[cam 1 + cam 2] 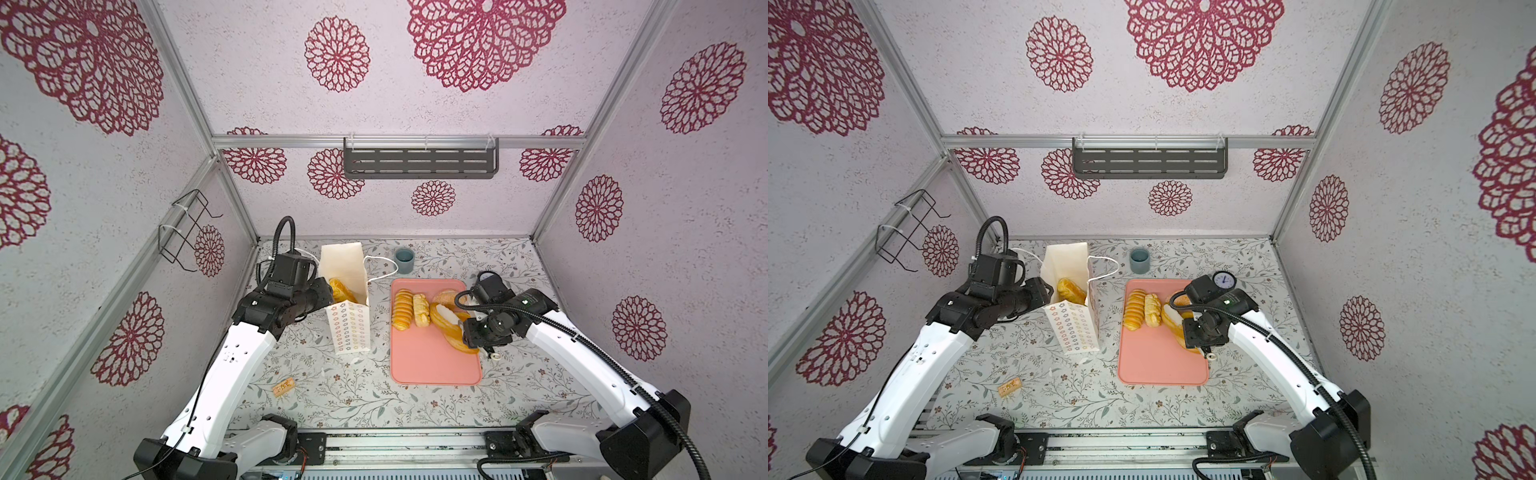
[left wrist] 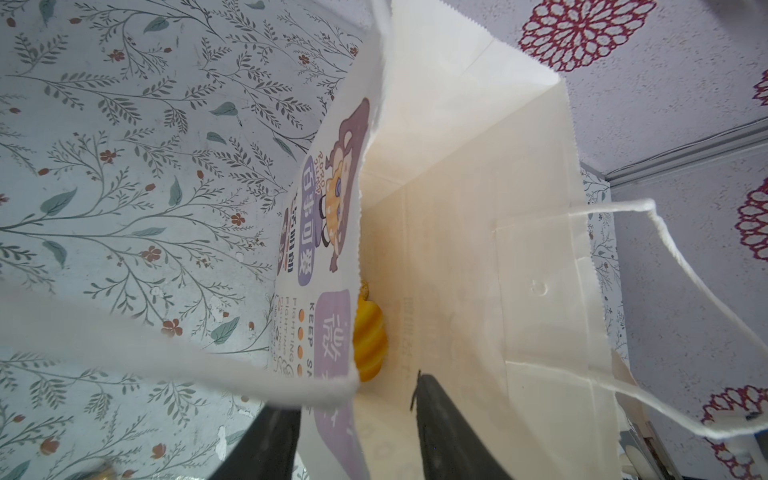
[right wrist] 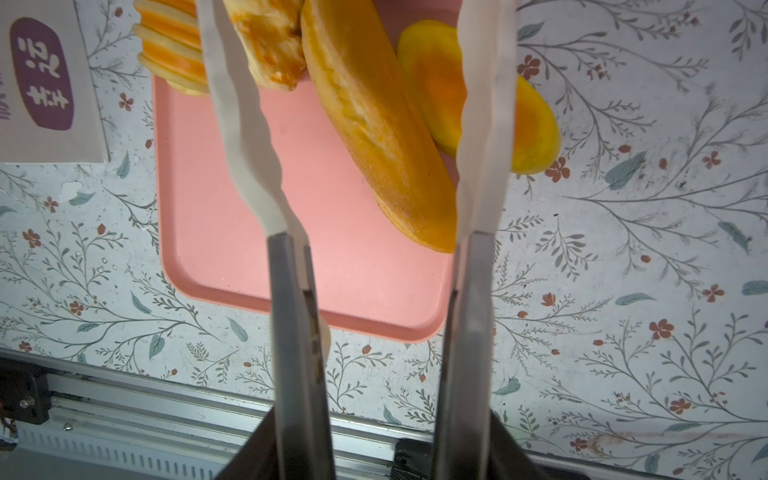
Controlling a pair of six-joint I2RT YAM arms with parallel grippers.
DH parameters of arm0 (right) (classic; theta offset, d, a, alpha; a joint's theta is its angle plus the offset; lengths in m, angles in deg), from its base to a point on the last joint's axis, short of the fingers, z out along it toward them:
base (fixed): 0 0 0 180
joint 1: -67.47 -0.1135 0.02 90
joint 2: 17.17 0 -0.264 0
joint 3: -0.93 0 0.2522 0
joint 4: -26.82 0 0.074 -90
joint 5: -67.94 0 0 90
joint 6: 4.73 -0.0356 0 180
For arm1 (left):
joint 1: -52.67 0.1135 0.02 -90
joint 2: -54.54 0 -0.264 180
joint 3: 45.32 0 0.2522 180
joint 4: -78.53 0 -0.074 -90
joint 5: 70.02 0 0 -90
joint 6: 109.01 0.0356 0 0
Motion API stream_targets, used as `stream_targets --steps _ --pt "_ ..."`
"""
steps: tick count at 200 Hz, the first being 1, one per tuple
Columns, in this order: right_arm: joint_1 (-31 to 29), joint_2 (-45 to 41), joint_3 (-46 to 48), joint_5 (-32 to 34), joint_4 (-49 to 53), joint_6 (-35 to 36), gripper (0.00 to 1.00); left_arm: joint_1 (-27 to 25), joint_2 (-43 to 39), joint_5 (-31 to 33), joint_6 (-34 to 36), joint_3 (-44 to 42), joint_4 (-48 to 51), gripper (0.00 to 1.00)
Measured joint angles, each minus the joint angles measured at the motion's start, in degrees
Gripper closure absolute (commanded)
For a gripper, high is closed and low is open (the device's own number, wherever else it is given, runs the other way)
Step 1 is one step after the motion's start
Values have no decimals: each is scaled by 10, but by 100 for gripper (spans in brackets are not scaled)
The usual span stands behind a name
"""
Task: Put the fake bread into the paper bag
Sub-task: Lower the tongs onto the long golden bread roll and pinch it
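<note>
Right fingers (image 3: 243, 137) hang well apart and empty, straddling the long roll (image 3: 374, 124) on the pink tray (image 3: 291, 270). I'd square them across its middle before closing. Left fingers (image 2: 451, 434), also parted, bracket the wall of the paper bag (image 1: 351, 328) on the counter (image 1: 332, 395), gripping nothing. One loaf (image 1: 341, 290) is already inside.

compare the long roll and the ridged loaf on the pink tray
The long roll is smooth, longer and lies diagonally across the pink tray; the ridged loaf is shorter, cross-striped and lies along the tray's long edge. Both are glossy golden toy breads on the tray.
</note>
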State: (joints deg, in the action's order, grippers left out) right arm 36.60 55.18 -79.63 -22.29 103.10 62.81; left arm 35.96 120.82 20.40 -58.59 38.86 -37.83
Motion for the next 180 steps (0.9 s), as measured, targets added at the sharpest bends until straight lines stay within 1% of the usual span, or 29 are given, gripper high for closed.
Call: stream_targets --steps 67,137,180 --pt "0 46 0 0 2 22 47 0 0 -4 5 -7 -3 45" --pt "0 82 0 0 1 49 47 1 -5 -7 5 -7 -3 44" --pt "0 98 0 0 -5 55 51 2 -8 -10 6 -7 -3 44"
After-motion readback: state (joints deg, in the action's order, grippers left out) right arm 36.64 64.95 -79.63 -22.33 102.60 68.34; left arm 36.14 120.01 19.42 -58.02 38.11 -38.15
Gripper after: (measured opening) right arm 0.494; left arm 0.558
